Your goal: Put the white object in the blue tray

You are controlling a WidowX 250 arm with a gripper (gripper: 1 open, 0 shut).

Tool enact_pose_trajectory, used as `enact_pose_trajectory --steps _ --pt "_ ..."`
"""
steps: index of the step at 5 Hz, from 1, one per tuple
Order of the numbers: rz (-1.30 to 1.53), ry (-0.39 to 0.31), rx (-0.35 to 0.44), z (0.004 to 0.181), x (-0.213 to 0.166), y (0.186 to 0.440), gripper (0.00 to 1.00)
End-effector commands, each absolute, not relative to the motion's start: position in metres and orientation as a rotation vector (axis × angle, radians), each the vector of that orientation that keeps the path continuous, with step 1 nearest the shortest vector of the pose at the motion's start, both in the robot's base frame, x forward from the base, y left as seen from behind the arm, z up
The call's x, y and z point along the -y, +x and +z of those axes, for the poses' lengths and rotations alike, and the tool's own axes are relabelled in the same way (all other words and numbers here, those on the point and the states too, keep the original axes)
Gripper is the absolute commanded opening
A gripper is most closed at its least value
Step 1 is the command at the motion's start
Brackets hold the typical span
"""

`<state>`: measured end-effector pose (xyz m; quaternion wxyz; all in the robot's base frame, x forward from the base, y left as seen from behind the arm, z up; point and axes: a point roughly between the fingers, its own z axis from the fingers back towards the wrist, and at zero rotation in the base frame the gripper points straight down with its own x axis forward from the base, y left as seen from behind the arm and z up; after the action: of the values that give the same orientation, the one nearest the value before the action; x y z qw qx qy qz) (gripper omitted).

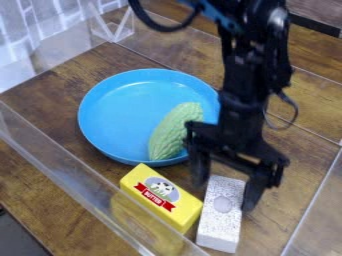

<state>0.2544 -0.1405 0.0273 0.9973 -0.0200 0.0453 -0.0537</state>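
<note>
From the one camera view, looking down across the wooden worktop [80, 70] from its near corner, my arm [251, 60] comes in from the top of the frame and hangs almost straight down, its dark column ending in my end effector [237, 178] with the fingers pointing at the worktop. My jaws stand wide apart and hold nothing; one finger [198, 170] shows on the left side and the other on the right, and the frame is a little blurred around them. I am poised directly over the far end of the white object [222, 212], with my fingers straddling that end; I cannot tell whether either finger touches it.

The white object lies flat on the worktop near the lower edge of the frame, a pale speckled block with a faint round emblem on its upper face, its long side running roughly toward the camera. It is outside the blue tray [114, 105], which sits to the left and farther back, a wide shallow round dish. Inside the tray, against its right-hand rim, lies a green leaf-shaped object [178, 128], just to the left of my end effector.

A yellow box [159, 196] with a red label lies just beside the white object on its left, close to the tray's near rim. Clear walls [40, 170] border the worktop along the near and left edges.
</note>
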Motion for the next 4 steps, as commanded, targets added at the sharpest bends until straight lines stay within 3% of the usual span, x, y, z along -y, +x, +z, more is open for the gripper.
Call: enact_pose_trajectory --steps 1,4 --pt "-0.144 -0.044 -0.068 0.0271 0.1498 0.2561 1.0" --pt "-0.158 -0.062 -0.078 0.0276 0.153 0.2575 1.0"
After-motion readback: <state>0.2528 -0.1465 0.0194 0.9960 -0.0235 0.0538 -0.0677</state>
